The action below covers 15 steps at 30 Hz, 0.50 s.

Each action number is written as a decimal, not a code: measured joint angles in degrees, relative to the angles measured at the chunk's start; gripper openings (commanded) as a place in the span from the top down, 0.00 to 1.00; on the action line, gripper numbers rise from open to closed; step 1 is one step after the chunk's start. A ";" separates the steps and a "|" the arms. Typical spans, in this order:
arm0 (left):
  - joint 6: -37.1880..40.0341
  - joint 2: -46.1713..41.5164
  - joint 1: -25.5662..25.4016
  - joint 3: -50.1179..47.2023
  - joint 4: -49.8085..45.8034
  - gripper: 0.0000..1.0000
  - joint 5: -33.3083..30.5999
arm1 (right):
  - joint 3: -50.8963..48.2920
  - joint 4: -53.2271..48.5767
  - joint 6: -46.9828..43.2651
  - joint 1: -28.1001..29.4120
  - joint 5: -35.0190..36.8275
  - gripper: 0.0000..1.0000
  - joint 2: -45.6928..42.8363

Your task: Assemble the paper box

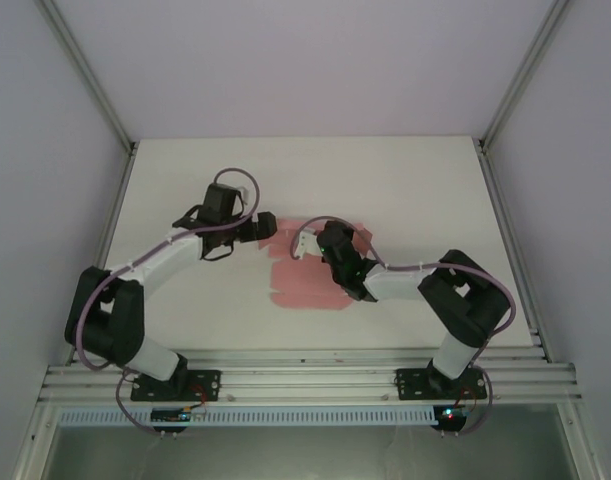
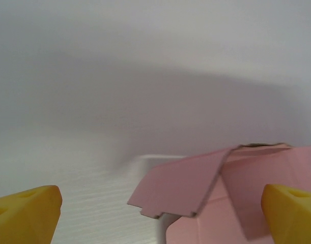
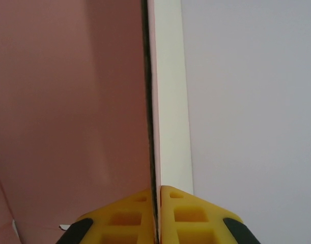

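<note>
The paper box [image 1: 307, 282] is a pink die-cut sheet lying mid-table, partly folded. My right gripper [image 1: 313, 245] is over its far edge, shut on an upright flap. In the right wrist view the yellow fingers [image 3: 140, 216] pinch that flap [image 3: 165, 101] edge-on; it is pink on both faces. My left gripper [image 1: 269, 231] hovers at the sheet's far left corner, open and holding nothing. In the left wrist view its yellow fingertips [image 2: 28, 213] stand wide apart, and a raised pink flap [image 2: 186, 185] with a notched edge lies between and beyond them.
The white table [image 1: 405, 190] reaches back to a grey wall, with metal frame posts [image 1: 507, 110] at both sides. An aluminium rail [image 1: 305, 380] runs along the near edge, where both arm bases are bolted.
</note>
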 measured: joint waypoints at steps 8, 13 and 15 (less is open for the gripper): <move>1.68 3.89 -0.63 0.00 4.26 0.00 4.83 | -0.35 -0.02 2.93 0.00 -0.48 0.90 -0.42; 2.03 5.57 -2.71 0.00 7.26 0.00 5.01 | -1.16 -0.20 5.99 -0.17 -0.15 0.90 -1.36; 2.01 5.99 -3.19 0.00 8.41 0.00 4.98 | -1.66 -0.83 7.50 -0.22 0.22 0.90 -2.08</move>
